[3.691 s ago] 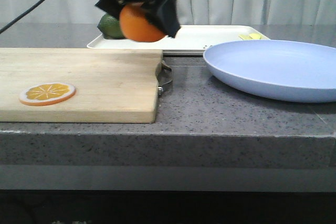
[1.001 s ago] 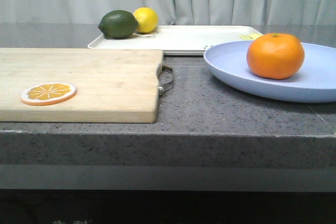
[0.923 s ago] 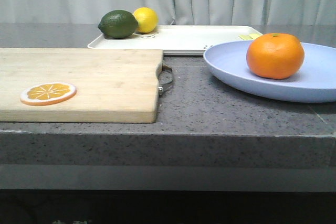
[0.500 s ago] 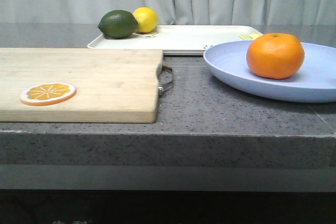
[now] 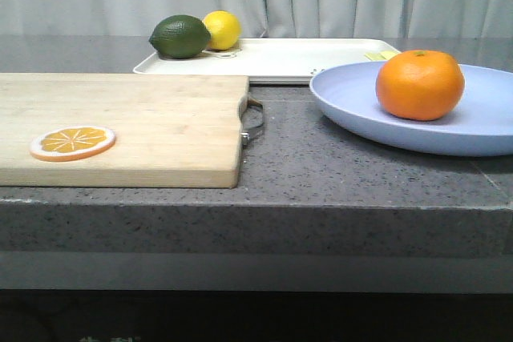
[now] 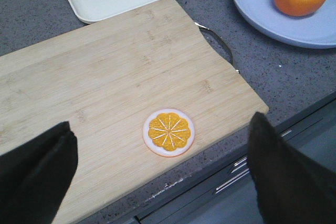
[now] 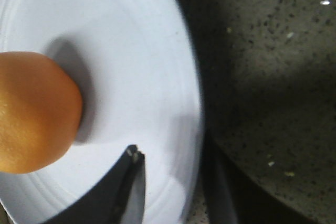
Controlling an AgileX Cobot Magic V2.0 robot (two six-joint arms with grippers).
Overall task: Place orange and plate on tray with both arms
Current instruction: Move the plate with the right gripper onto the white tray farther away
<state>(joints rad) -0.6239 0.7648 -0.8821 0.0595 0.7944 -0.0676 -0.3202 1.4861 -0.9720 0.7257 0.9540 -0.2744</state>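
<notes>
The right pincer [image 7: 170, 182] straddles the plate [image 7: 131, 77] rim, spread; left pincer [image 6: 157, 177] gapes. Tilting the plate would roll the orange [image 7: 31, 114] off.

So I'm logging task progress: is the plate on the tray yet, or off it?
Off it. The plate, holding the orange, sits on the grey counter in front of the tray.

Orange fruit [image 5: 420, 84], lavender plate [image 5: 353, 106]
</notes>
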